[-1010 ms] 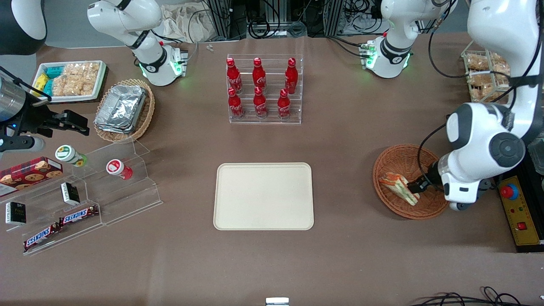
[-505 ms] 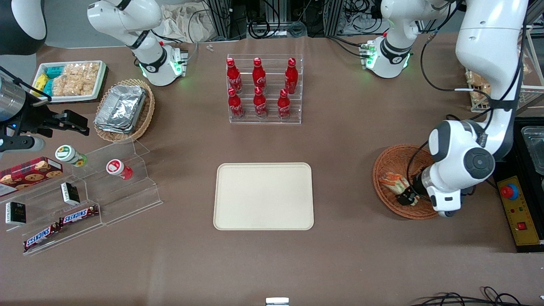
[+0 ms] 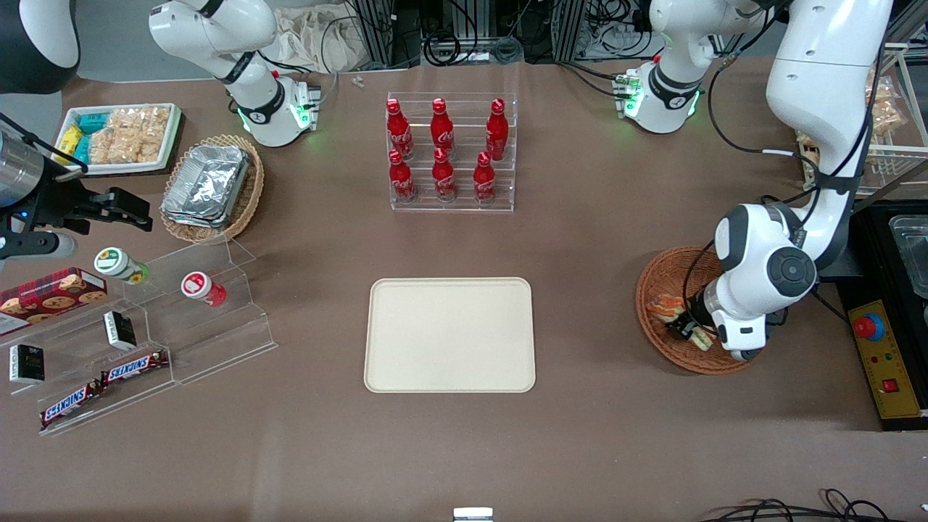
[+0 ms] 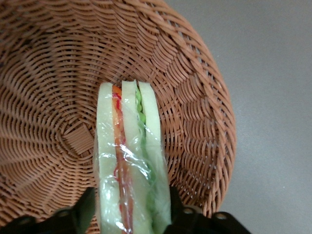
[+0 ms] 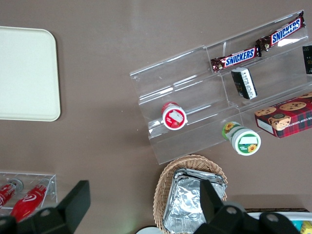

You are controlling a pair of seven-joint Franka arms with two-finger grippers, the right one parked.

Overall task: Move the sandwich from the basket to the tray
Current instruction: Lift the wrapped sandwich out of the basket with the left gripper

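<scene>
Wicker basket (image 3: 678, 290) holds the sandwich (image 4: 130, 161), standing on edge in its well. My gripper (image 4: 130, 210) straddles the wedge, fingers (image 4: 85, 207) pressed on both bread faces. I judge the tray (image 3: 449, 335) lies in the middle of the desk.

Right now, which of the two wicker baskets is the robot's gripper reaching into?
The round reddish-brown basket holding the sandwich; the gripper sits in it, fingers either side of the sandwich. The tan oval basket holds foil trays.
</scene>
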